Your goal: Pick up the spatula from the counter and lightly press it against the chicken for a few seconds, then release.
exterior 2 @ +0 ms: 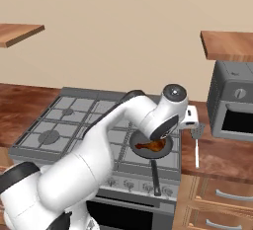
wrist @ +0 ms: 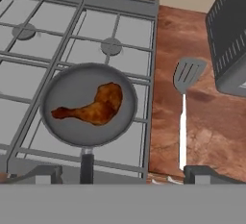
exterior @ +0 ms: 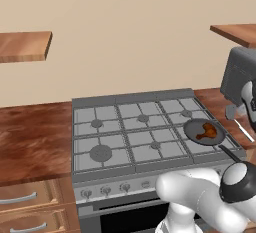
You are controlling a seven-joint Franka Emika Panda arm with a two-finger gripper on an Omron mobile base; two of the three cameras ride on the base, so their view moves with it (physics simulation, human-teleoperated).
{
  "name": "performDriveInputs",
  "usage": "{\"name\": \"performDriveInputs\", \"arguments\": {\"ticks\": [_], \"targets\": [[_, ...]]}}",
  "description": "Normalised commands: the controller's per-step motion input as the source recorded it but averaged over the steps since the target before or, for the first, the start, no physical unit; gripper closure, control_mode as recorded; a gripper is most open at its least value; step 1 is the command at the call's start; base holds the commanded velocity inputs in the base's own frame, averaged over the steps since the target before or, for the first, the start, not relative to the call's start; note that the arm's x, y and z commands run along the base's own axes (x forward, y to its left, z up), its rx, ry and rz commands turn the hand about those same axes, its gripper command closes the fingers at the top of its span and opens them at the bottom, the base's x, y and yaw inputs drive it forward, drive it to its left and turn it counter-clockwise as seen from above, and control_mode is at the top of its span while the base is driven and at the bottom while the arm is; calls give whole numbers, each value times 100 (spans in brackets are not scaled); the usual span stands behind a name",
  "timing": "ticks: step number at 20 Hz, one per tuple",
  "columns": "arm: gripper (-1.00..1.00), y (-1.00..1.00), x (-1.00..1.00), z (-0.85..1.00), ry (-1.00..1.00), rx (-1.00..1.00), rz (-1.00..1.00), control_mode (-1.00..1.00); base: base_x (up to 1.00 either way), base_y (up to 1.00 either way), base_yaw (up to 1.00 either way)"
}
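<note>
Hovering over the stove's (wrist: 43, 35) right edge, my gripper (wrist: 125, 174) has its fingers spread wide with nothing between them. The spatula (wrist: 183, 112) lies flat on the wooden counter (wrist: 216, 127) just beside the stove, its head toward the wall, untouched. The chicken (wrist: 93, 106) rests in the pan (wrist: 67, 86) on the stove.

The arm (exterior 2: 106, 140) reaches forward and to its right, the elbow bent; the wrist (exterior 2: 167, 118) turns downward; the gripper (wrist: 124, 174) holds its fingers (wrist: 202, 174) wide apart.
</note>
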Motion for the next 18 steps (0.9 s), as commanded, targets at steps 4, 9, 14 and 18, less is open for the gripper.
{"name": "performDriveInputs", "arguments": {"ticks": [4, 9, 14, 18], "targets": [[-100, -26, 9, -30, 0, 0, 0, -100, 0, 0, 0], [-100, -26, 13, -26, 1, 0, 0, -100, 0, 0, 0], [-100, -33, 16, -26, 5, 0, 0, -100, 0, 0, 0], [-100, -29, 16, -26, 5, 0, 0, -100, 0, 0, 0]]}}
